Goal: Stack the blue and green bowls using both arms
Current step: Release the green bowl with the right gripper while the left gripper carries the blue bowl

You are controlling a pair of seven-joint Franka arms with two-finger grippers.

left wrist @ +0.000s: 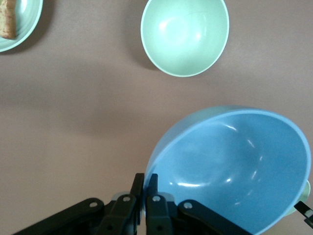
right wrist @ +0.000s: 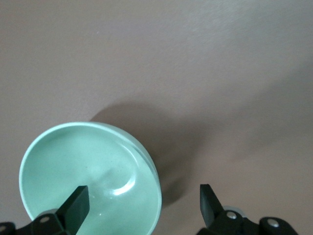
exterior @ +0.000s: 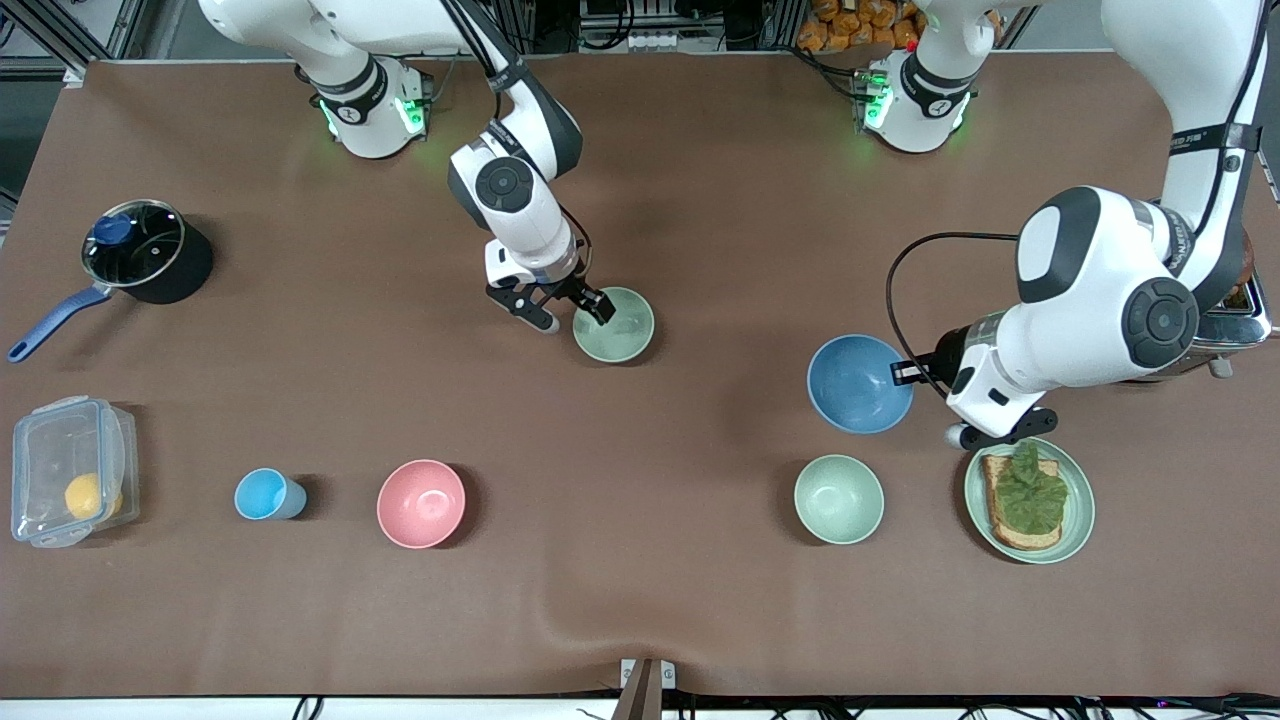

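Observation:
The blue bowl (exterior: 858, 384) is toward the left arm's end of the table. My left gripper (exterior: 917, 372) is shut on its rim. In the left wrist view the blue bowl (left wrist: 234, 166) is tilted, with its rim pinched between the closed fingers (left wrist: 152, 188). The green bowl (exterior: 613, 324) sits upright near the table's middle. My right gripper (exterior: 572, 313) is open and straddles its rim. In the right wrist view one finger (right wrist: 78, 198) is over the inside of the green bowl (right wrist: 88, 166) and the other is outside it.
A paler mint bowl (exterior: 838, 498) and a plate with toast (exterior: 1030, 500) lie nearer the front camera than the blue bowl. A pink bowl (exterior: 421, 503), light-blue cup (exterior: 268, 494), clear box (exterior: 70, 470) and lidded pot (exterior: 140, 250) are toward the right arm's end. A toaster (exterior: 1235, 320) is by the left arm.

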